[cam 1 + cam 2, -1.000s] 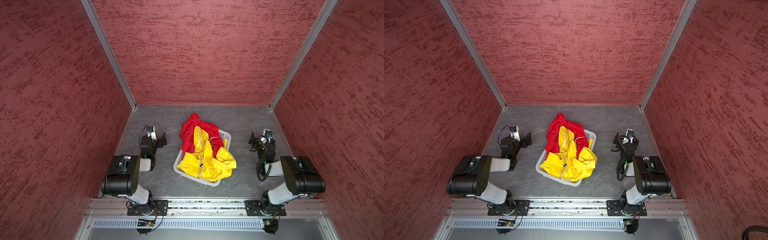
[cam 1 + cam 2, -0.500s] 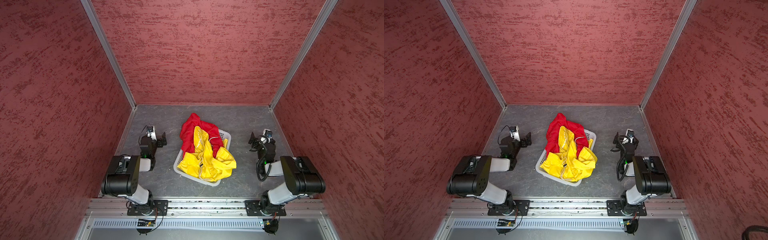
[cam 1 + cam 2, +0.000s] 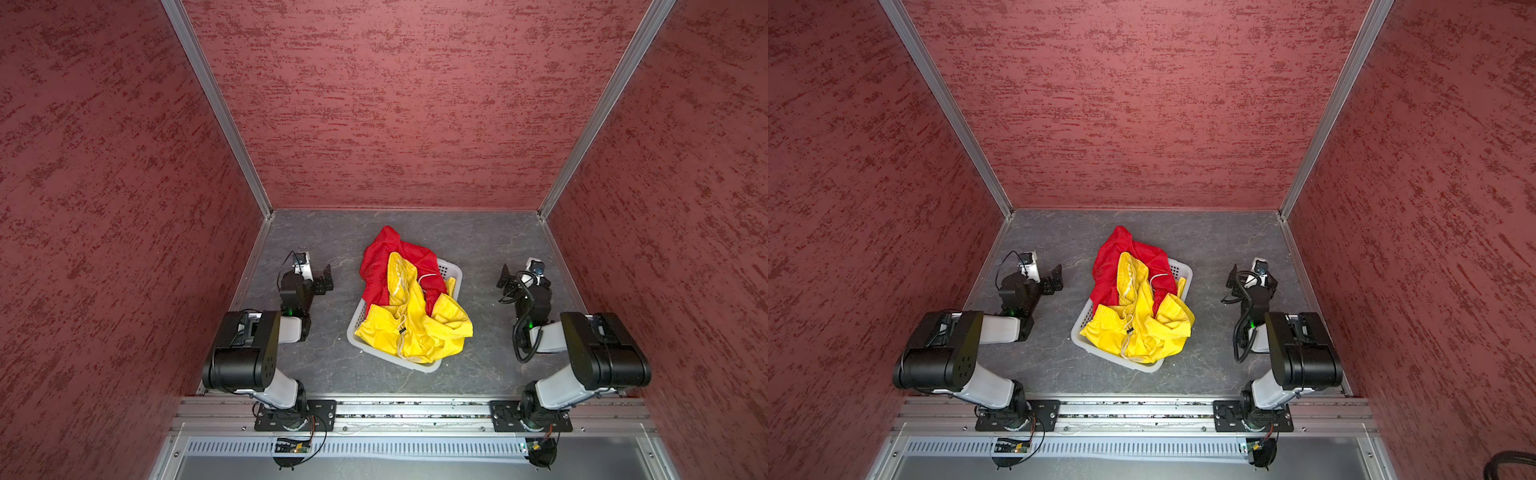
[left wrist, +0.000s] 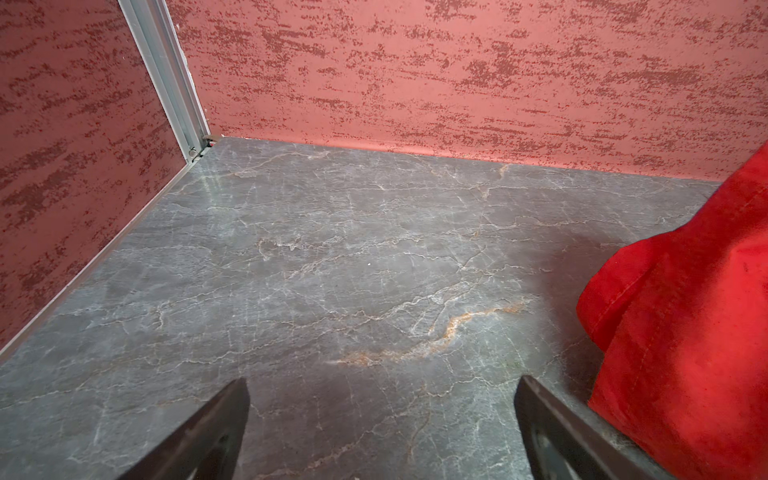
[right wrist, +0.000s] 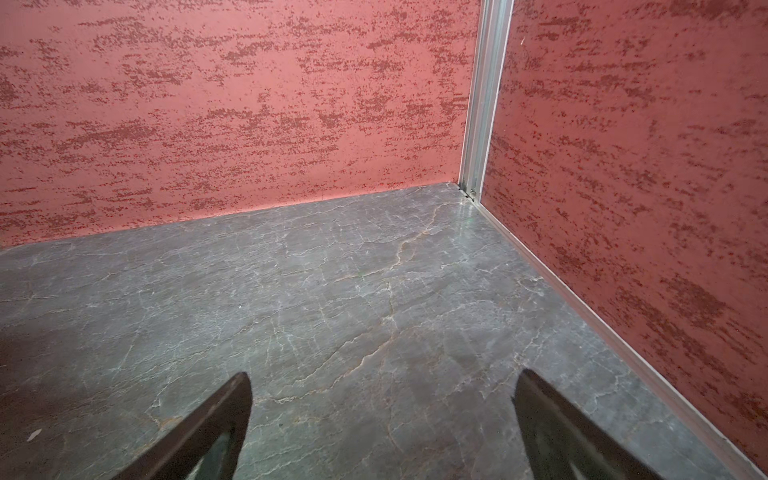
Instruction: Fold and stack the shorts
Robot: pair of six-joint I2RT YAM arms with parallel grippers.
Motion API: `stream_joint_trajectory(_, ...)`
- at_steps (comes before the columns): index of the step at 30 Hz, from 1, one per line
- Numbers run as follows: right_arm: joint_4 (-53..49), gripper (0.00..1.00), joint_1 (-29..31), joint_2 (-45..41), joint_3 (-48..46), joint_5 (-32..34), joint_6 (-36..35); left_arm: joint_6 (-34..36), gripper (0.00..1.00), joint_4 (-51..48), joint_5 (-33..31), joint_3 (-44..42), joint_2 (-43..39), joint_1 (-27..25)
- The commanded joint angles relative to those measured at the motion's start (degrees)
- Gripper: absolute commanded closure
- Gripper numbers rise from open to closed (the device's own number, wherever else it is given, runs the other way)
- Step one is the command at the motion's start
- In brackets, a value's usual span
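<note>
The left end effector (image 3: 327, 279) hangs released and empty, low over the grey tabletop (image 3: 324, 232), near the red shorts (image 3: 380, 259). These lie crumpled with the yellow shorts (image 3: 415, 332) in the white basket (image 3: 452, 272) at the middle, the yellow on top, both spilling over its rim. The right end effector (image 3: 503, 279) is released and empty too, well apart from the basket.

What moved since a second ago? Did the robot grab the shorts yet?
Nothing visibly changed. The left claw and right claw stay open and empty on either side, and the yellow shorts and red shorts still lie heaped in the white basket.
</note>
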Motion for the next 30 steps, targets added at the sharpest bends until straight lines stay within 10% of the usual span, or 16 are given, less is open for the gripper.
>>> stream_joint_trajectory(1, 1.22, 0.01, -0.16, -0.45, 0.01, 0.11, 0.5, 0.38, 0.0, -0.2, 0.88, 0.78, -0.16, 0.31)
stream_joint_trajectory(10, -25.45, 0.01, 1.75, -27.09, 3.91, 10.44, 4.87, 1.49, 0.01, -20.04, -13.9, 8.76, -11.39, -5.43)
stream_joint_trajectory(16, -59.99, 0.01, 4.04, -33.95, 16.99, 13.17, 19.27, -29.11, 0.01, -48.53, -23.98, 23.54, -16.95, -5.07)
stream_joint_trajectory(26, -84.39, 0.05, 21.09, -19.2, 29.43, 6.26, 30.34, -30.0, 0.0, -66.06, -1.33, 34.88, -14.76, -3.43)
stream_joint_trajectory(30, -83.13, 0.12, 23.19, -17.69, 32.24, -1.47, 30.37, -31.62, 0.27, -71.37, 0.74, 34.26, -14.59, -7.81)
